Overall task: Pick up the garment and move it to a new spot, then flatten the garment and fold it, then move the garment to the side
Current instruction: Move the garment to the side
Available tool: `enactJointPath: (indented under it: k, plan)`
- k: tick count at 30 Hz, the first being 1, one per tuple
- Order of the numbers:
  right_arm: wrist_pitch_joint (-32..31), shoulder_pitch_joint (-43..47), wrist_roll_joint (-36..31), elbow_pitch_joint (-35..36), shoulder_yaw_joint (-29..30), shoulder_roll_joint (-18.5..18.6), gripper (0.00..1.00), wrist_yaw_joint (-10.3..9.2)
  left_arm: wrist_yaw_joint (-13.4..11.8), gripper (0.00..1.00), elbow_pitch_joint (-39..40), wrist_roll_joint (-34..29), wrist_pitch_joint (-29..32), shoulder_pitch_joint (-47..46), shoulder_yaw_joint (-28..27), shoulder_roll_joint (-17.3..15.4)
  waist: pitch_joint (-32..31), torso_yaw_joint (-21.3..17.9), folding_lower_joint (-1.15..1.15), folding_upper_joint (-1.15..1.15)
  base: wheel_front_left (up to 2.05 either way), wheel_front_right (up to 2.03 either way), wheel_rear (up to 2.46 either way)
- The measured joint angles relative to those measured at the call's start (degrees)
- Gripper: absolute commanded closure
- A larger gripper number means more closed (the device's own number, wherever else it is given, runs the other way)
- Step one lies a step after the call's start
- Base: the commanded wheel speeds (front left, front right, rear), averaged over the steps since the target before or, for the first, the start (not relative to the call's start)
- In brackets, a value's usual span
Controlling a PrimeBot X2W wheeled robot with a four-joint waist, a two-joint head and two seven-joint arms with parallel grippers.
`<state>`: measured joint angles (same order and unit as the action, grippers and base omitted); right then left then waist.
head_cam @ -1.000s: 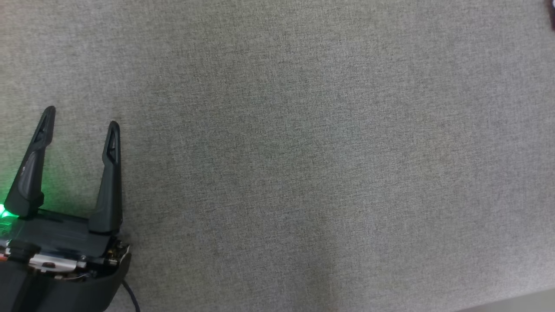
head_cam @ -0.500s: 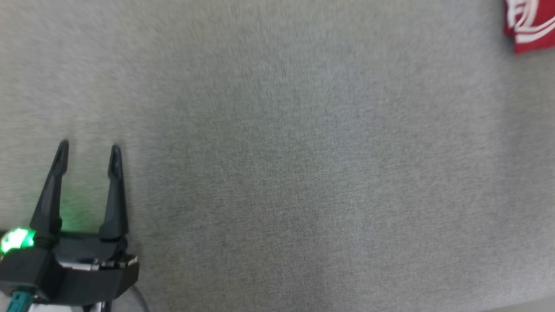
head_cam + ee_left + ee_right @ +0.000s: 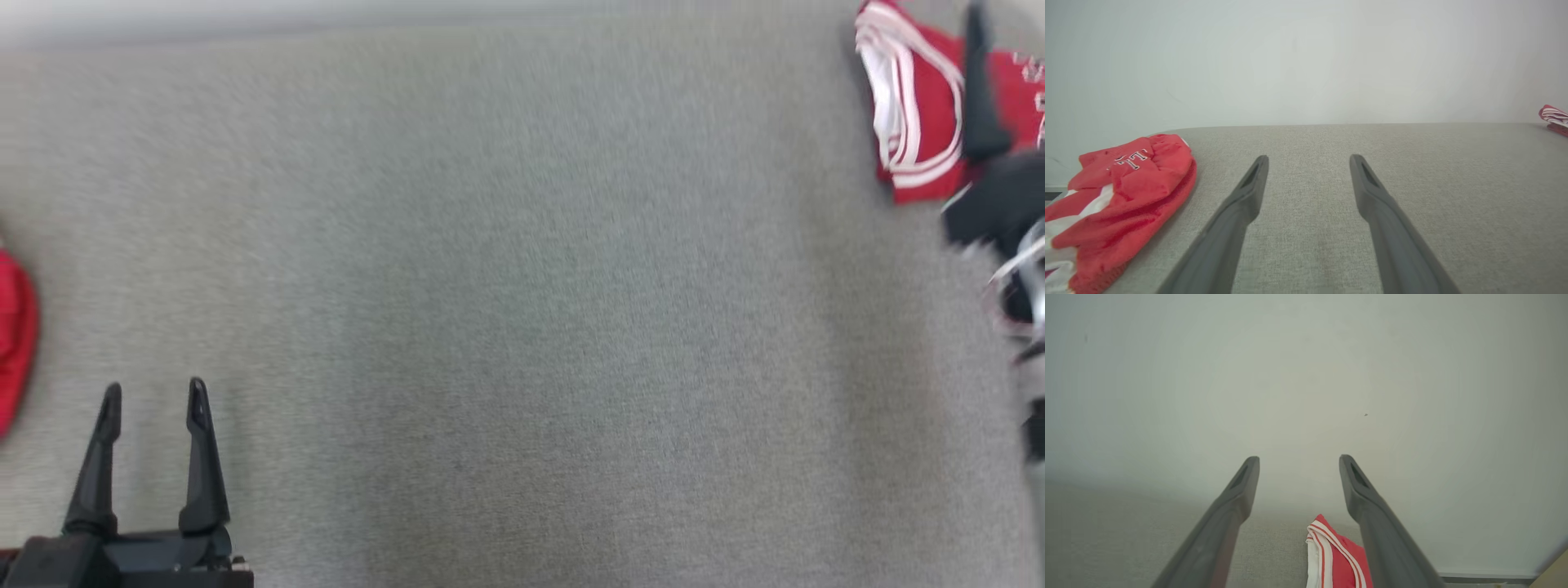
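Observation:
A crumpled red and white garment (image 3: 12,343) lies at the table's left edge, left of my left gripper (image 3: 153,389); the left wrist view shows this garment (image 3: 1126,192) with white lettering. My left gripper (image 3: 1309,159) is open and empty above the bare cloth. A second red piece with white stripes (image 3: 914,106) lies at the far right. My right gripper (image 3: 1298,460) hovers open over that striped piece (image 3: 1337,559), holding nothing. One of its dark fingers (image 3: 977,90) crosses the cloth in the blurred head view.
The grey fabric-covered table (image 3: 522,327) stretches wide between the two red pieces. Its far edge (image 3: 522,20) meets a pale wall (image 3: 1306,61). The striped piece (image 3: 1553,116) peeks in at the far right of the left wrist view.
The head camera has swung, shifting the whole picture down: the table's far edge, the left garment and more of the striped piece came into view. My right gripper now shows over the striped piece.

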<state>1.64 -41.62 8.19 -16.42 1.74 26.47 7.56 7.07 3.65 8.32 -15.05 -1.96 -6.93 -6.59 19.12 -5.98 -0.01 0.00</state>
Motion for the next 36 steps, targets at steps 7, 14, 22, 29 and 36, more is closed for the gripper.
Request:
enactJointPath:
  k: [7, 14, 22, 29, 36]
  plan:
    - [2.50, 10.65, 0.14, 1.44, -0.80, -5.80, 0.00, 0.00, 0.07, 0.00, -2.21, -0.35, 0.00, 1.92, -0.35, 1.13, -5.66, 2.08, 0.00, 0.00, 0.00, 0.00, 0.00]
    - [5.13, 19.39, 0.37, 2.01, -0.97, -10.76, 0.00, 0.00, 0.09, 0.00, -4.04, -0.76, -0.01, 3.16, -0.74, 1.68, -9.84, 3.71, 0.00, 0.00, 0.00, 0.00, 0.00]
    - [8.22, 27.81, 0.96, 3.94, -0.55, -15.19, 0.00, 0.00, 0.34, 0.00, -5.60, -0.82, 0.00, 4.65, -1.15, 2.21, -13.13, 4.52, 0.00, -0.01, 0.00, 0.00, 0.00]
    - [10.46, 34.46, 1.04, 5.94, 1.48, -18.80, 0.00, 0.00, 0.34, 0.00, -7.08, -0.84, -0.01, 5.66, -1.36, 2.55, -14.99, 4.33, 0.00, -0.01, 0.00, 0.00, 0.00]
    - [11.79, 39.31, 0.94, 6.44, 1.53, -21.19, 0.00, 0.00, 0.35, 0.00, -7.77, -1.41, -0.01, 7.09, -1.88, 2.70, -16.68, 3.87, 0.00, 0.00, 0.00, 0.00, 0.00]
